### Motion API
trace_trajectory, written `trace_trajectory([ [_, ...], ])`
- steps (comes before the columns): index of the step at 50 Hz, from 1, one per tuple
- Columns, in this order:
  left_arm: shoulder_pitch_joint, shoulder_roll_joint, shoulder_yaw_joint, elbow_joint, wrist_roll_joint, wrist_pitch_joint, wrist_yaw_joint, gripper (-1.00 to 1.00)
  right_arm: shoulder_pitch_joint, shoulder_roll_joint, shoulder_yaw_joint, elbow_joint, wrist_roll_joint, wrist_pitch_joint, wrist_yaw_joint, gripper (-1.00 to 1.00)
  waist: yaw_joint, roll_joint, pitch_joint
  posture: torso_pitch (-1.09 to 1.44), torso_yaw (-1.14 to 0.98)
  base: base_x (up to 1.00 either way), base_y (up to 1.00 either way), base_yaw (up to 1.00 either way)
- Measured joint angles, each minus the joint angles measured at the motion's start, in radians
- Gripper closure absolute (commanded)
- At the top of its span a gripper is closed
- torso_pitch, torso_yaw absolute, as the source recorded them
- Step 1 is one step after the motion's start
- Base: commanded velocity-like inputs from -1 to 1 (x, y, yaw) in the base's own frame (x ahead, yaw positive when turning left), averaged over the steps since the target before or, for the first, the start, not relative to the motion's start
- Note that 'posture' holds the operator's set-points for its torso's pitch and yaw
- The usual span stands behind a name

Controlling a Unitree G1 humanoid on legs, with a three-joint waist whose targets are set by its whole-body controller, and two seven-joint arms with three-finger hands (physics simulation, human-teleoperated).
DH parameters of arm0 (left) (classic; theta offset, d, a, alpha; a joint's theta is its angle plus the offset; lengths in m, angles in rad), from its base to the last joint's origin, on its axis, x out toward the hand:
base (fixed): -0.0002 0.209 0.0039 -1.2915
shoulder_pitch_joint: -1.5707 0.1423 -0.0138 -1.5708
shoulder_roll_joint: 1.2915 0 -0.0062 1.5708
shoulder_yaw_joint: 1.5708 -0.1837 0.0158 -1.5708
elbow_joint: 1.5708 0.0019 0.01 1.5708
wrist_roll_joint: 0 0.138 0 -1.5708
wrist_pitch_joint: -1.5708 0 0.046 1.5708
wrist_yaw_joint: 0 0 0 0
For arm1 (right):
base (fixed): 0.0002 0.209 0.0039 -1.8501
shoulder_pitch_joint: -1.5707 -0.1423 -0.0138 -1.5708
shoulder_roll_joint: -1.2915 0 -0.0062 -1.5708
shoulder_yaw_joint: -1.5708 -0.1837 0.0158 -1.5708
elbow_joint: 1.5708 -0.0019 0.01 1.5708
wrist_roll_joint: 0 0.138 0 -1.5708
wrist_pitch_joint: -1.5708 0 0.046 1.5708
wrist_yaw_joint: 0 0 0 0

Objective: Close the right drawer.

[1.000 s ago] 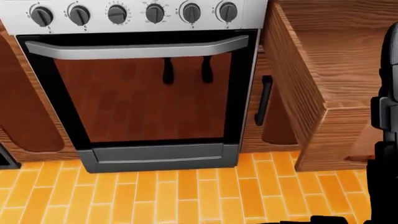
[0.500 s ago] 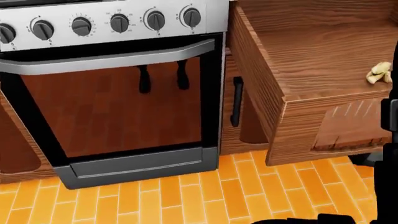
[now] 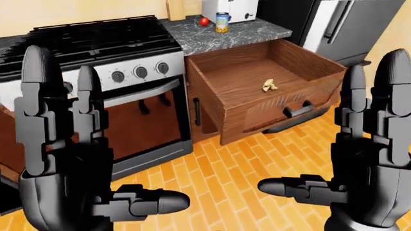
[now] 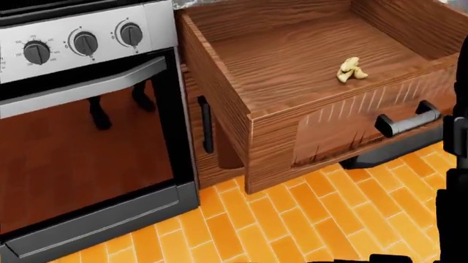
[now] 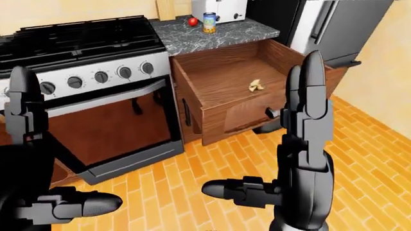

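Right drawer is standing fully open beside the oven, a small pale item lying inside; left hand and right hand are holding fingers spread, touching nothing

Right hand raised low in view, fingers straight and spread, thumb pointing left; holds nothing. Left hand at lower left, likewise spread and empty. Drawer stands pulled out just above and left of the right hand, well apart from it. A small pale object lies inside, kind unclear. Stove sits at upper left, above the left hand. Can and a red fruit rest on the countertop beyond the drawer.
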Motion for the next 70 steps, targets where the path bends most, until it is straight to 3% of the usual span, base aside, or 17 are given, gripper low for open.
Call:
trace_trajectory([
  [4,0.002,0.007,-0.001,0.005,-0.002,0.009,-0.002,-1.00,0.000,0.002,0.004,-0.002,-0.005,0.036,-0.003,-1.00,-0.011,0.017,0.002,0.00,0.00,0.08,0.00,-0.46],
  [9,-0.001,0.009,0.003,-0.012,-0.005,-0.001,0.002,-1.00,0.003,-0.001,0.005,-0.011,-0.002,0.019,-0.002,-1.00,-0.003,0.073,0.023,0.00,0.00,0.08,0.00,-0.46],
  [11,-0.001,0.012,0.003,-0.013,-0.007,-0.003,0.004,-1.00,0.003,-0.001,0.003,-0.008,0.000,0.013,-0.003,-1.00,-0.001,0.112,0.018,0.00,0.00,0.08,0.00,-0.46],
  [17,0.001,0.023,0.010,0.005,-0.010,0.011,0.019,-1.00,0.008,0.002,0.011,0.032,0.002,0.003,0.006,-1.00,0.013,0.085,0.007,0.00,0.00,0.08,0.00,-0.46],
  [23,0.000,0.020,0.011,-0.008,-0.010,0.002,0.019,-1.00,0.008,0.005,0.011,0.024,0.005,-0.024,0.003,-1.00,0.020,0.010,0.008,0.00,0.00,0.08,0.00,-0.46],
  [25,-0.003,0.020,0.008,-0.008,-0.010,0.003,0.018,-1.00,0.005,0.003,0.012,0.017,0.003,-0.019,0.003,-1.00,0.012,-0.021,-0.005,0.00,0.00,0.08,0.00,-0.46],
  [30,0.006,0.018,-0.006,0.005,-0.009,0.010,0.011,-1.00,0.014,0.000,0.002,0.032,0.001,0.000,-0.004,-1.00,-0.009,0.009,-0.001,0.00,0.00,0.08,0.00,-0.46],
  [35,0.000,0.018,-0.003,-0.011,-0.009,0.000,0.014,-1.00,0.012,0.000,0.003,0.023,0.005,-0.013,-0.004,-1.00,-0.002,0.065,0.021,0.00,0.00,0.08,0.00,-0.46],
  [38,0.001,0.016,0.000,-0.013,-0.008,-0.001,0.013,-1.00,0.011,0.000,0.003,0.022,0.006,-0.018,-0.005,-1.00,0.004,0.121,0.013,0.00,0.00,0.08,0.00,-0.46],
  [39,0.000,0.018,0.007,-0.004,-0.008,0.000,0.014,-1.00,0.012,0.006,0.011,0.031,0.005,-0.020,-0.002,-1.00,0.015,0.109,0.015,0.00,0.00,0.05,0.00,-0.47],
  [43,0.008,0.011,0.011,0.004,-0.007,0.009,0.013,-1.00,0.016,0.004,0.013,0.046,0.003,-0.011,0.004,-1.00,0.014,0.100,0.004,0.00,0.00,0.04,0.00,-0.46],
  [51,0.002,0.010,0.018,-0.006,-0.010,0.004,0.009,-1.00,0.010,0.004,0.017,0.027,0.002,-0.027,0.001,-1.00,0.019,-0.021,-0.003,0.00,0.00,0.04,0.00,-0.46],
  [57,0.002,0.008,0.003,0.005,-0.012,0.015,0.001,-1.00,0.019,0.000,-0.001,0.050,0.006,-0.017,-0.008,-1.00,-0.012,0.016,-0.001,0.00,0.00,0.05,0.00,-0.46],
  [62,-0.002,0.008,0.005,-0.012,-0.012,0.006,0.005,-1.00,0.019,0.000,-0.001,0.042,0.010,-0.033,-0.005,-1.00,-0.002,0.077,0.023,0.00,0.00,0.05,0.00,-0.46],
  [64,-0.002,0.008,0.007,-0.014,-0.012,0.004,0.005,-1.00,0.015,0.001,0.001,0.034,0.009,-0.030,-0.004,-1.00,0.005,0.118,0.016,0.00,0.00,0.04,0.00,-0.46],
  [68,0.004,0.008,0.016,0.006,-0.010,0.014,0.009,-1.00,0.020,0.004,0.014,0.055,0.007,-0.025,0.004,-1.00,0.018,0.103,0.010,0.00,0.00,0.04,0.00,-0.46],
  [70,-0.001,0.009,0.015,0.002,-0.010,0.016,0.010,-1.00,0.020,0.004,0.009,0.056,0.007,-0.025,0.003,-1.00,0.014,0.084,0.003,0.00,0.00,0.04,0.00,-0.46],
])
